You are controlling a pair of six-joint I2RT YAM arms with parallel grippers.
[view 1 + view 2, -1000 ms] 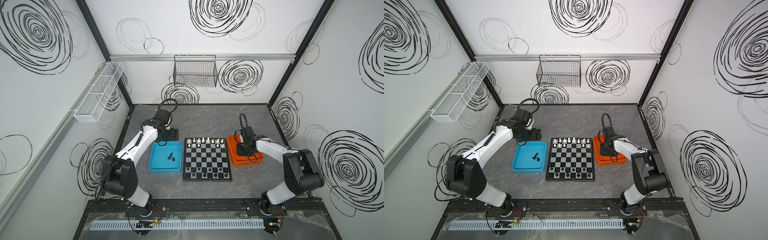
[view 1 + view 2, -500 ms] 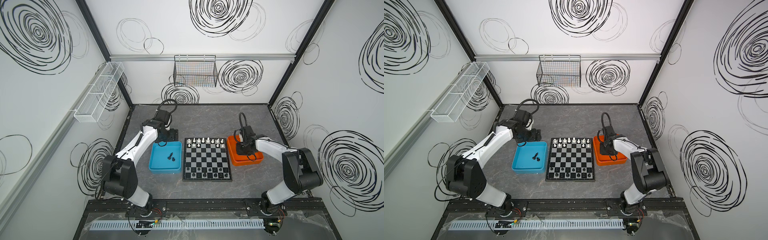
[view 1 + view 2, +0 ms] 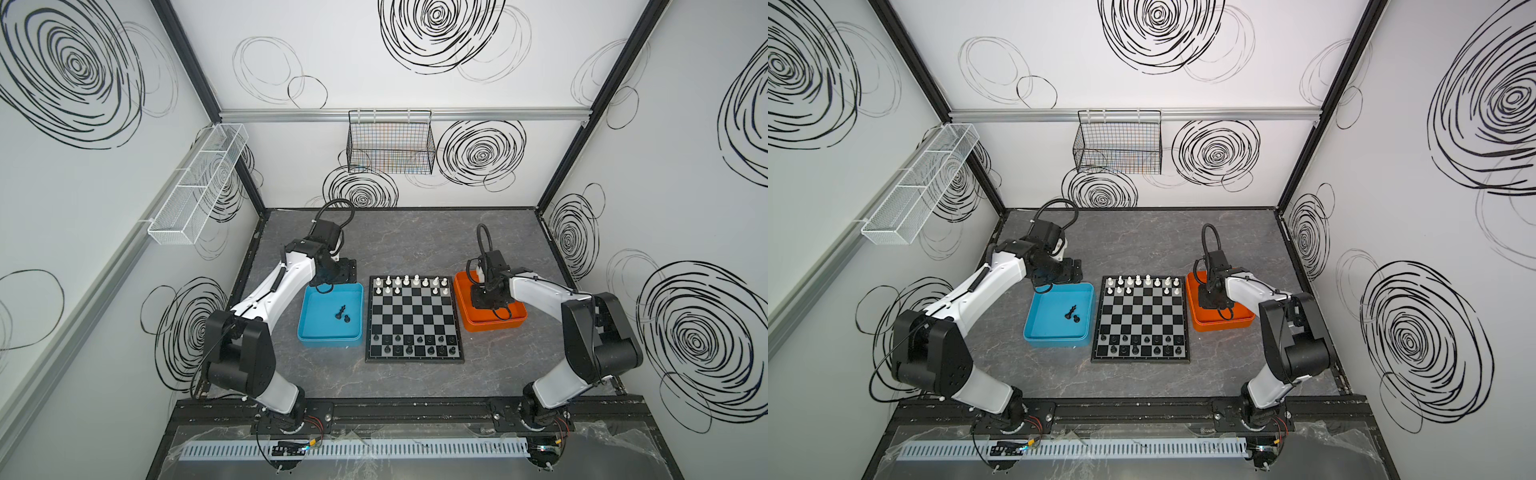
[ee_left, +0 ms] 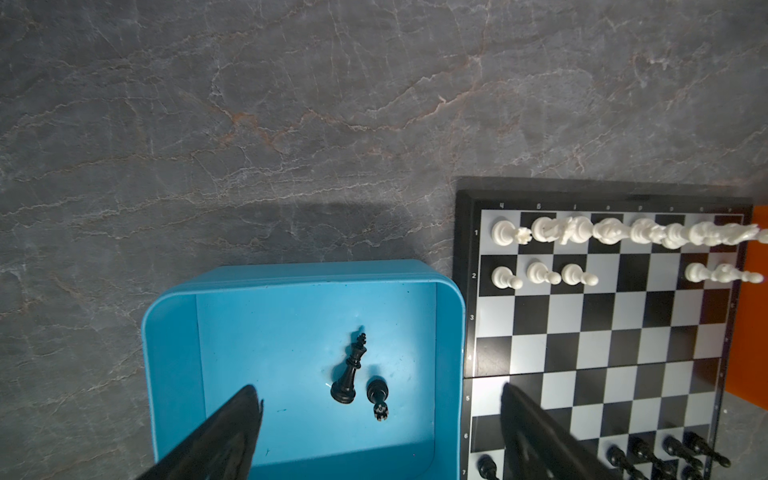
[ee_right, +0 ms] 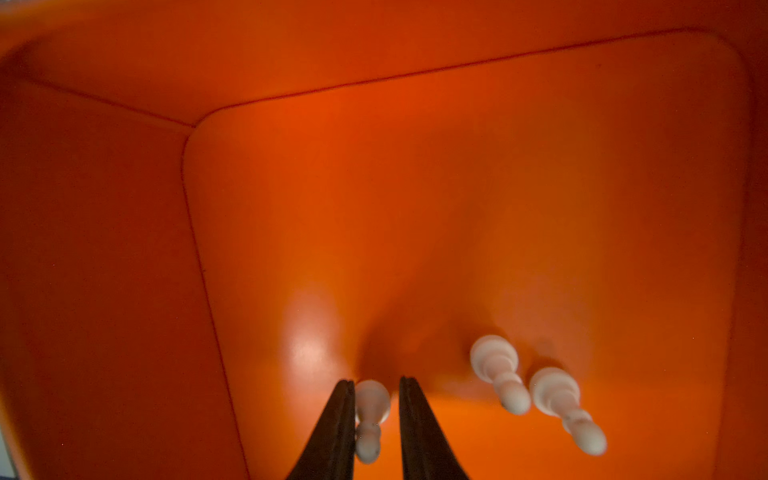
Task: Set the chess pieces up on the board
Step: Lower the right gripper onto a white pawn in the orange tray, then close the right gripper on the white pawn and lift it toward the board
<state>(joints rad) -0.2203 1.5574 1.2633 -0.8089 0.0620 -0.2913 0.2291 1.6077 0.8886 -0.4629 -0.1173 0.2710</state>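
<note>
Straddling a pawn unseen from above, right pincer ajar; left pincer wide open.

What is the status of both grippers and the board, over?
Left gripper open by blue tray, black king lying inside. Right gripper in orange tray, jaws astride white pawn, gap one side. Board part set. No obstruction seen.

**Light, Focus**

Top views: bright, even, sharp; edges bowed. Left wrist view: dimmer, soft shadow beside blue tray, white chess pieces stretched, soft. Right wrist view: orange tray glare patch, pawns blurred.
</note>
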